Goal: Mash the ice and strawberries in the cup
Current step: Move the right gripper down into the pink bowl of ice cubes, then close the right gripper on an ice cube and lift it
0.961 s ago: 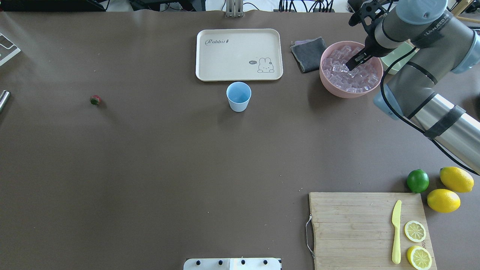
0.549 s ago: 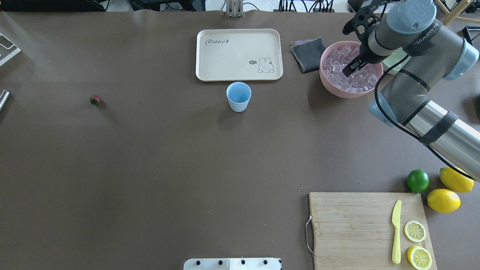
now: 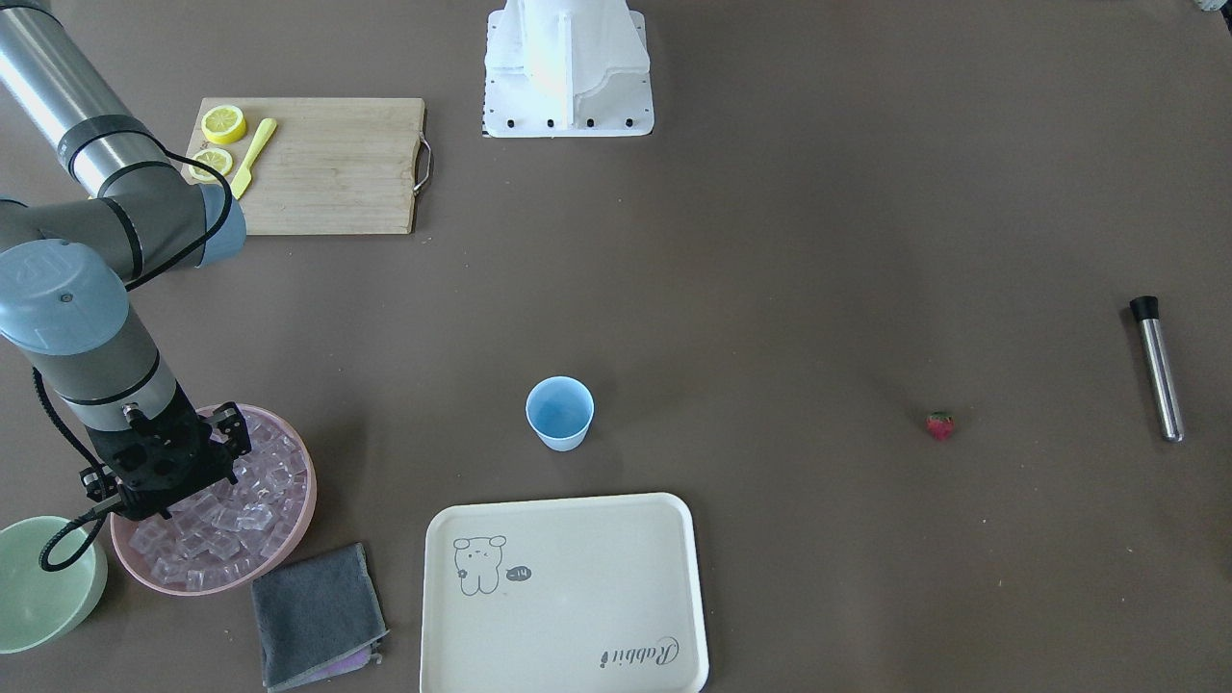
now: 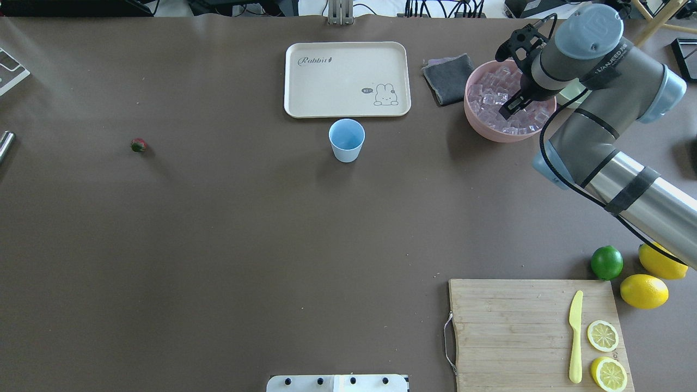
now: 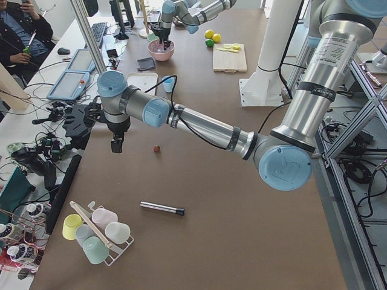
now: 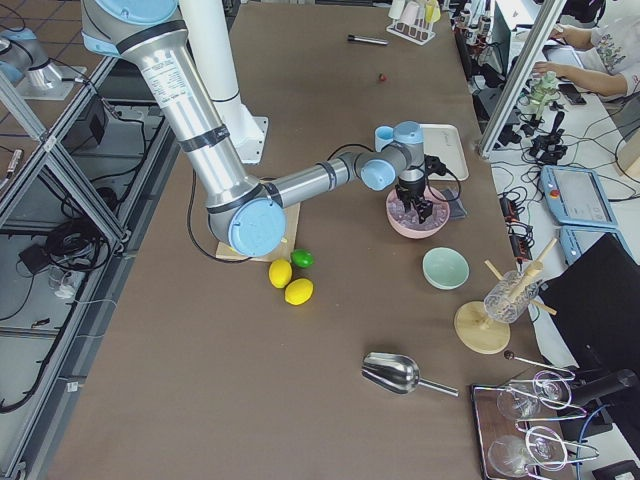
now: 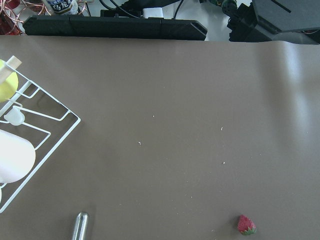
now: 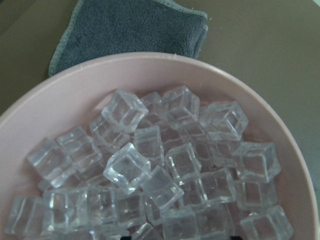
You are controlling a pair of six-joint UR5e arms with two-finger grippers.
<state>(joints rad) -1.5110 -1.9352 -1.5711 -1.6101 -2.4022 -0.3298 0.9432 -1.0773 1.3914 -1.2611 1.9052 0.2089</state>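
- Right end effector [image 4: 509, 106] hangs over the pink bowl [image 4: 486, 132] at the surface's far right corner, with its fingertips pointing down just above the ice [image 8: 127, 167]. Its jaws stand apart and do not pinch a cube.
- Left end effector [image 5: 117, 145] hovers near the surface's left edge, and its camera looks down on the strawberry [image 4: 138, 145]. It is empty, but how far open it is cannot be told.
- The step in hand looks like fetching ice for the cup [image 4: 346, 139]. The cup stands empty by the middle of the far edge, just beside the tray [image 4: 337, 87].
- To do it well, choose a cube that sits proud on top of the heap. Square the jaws to two flat opposite faces and close across its centre; a corner pinch would probably squirt it out.
- The cubes are clear and glassy with rounded edges. They are likely slick, and they are loosely piled, so neighbours may shift.
- The cup is light, tapered and narrow-mouthed, so release low and centred or it may tip.
- The bowl is smooth and round, and a nappy grey cloth [image 4: 449, 78] lies just beside it.
- The strawberry is small and red with a green top, and lies well apart from the cup.
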